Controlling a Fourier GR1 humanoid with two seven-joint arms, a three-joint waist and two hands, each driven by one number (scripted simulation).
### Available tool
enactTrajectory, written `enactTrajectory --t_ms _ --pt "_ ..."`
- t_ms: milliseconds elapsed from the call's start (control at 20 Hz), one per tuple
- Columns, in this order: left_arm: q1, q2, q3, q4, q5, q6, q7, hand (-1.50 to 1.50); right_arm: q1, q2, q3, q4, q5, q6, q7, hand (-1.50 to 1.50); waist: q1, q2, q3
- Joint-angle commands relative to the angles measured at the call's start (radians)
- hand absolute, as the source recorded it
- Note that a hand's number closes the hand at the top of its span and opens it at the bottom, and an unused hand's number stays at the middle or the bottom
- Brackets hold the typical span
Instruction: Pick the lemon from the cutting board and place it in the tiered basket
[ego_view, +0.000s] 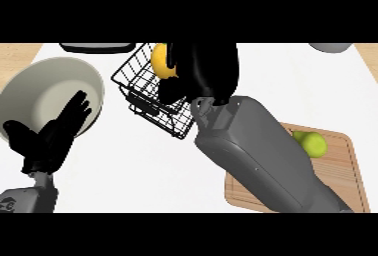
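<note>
Now, lemon (162, 62) at tiered basket (151, 112)

Bright, even light fills the scene, and the white counter (148, 170) around the tiered basket (144, 107) is pale and almost flat in tone. The right hand (210, 70) over the basket and the left hand (55, 135) well to the basket's left show as flat black shapes with hardly any inner shading. Below the basket, the grey right forearm (258, 155) carries soft gradients. Left of the basket, the bowl (44, 90) darkens gently inside its rim. The lemon (161, 62) at the basket's top is saturated yellow.
</note>
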Motion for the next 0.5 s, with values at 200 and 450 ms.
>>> enactTrajectory --t_ms 200,450 --pt "0.032 -0.042 -0.018 0.025 -0.042 0.013 -0.044 0.00 -0.078 0.003 0.016 0.270 -0.072 -0.176 -0.040 1.50 0.001 0.001 0.000" --pt "0.002 -0.040 -0.029 -0.071 -0.048 0.034 0.065 0.00 -0.169 0.003 0.072 0.409 -0.107 -0.261 -0.039 1.50 0.008 0.001 0.000"
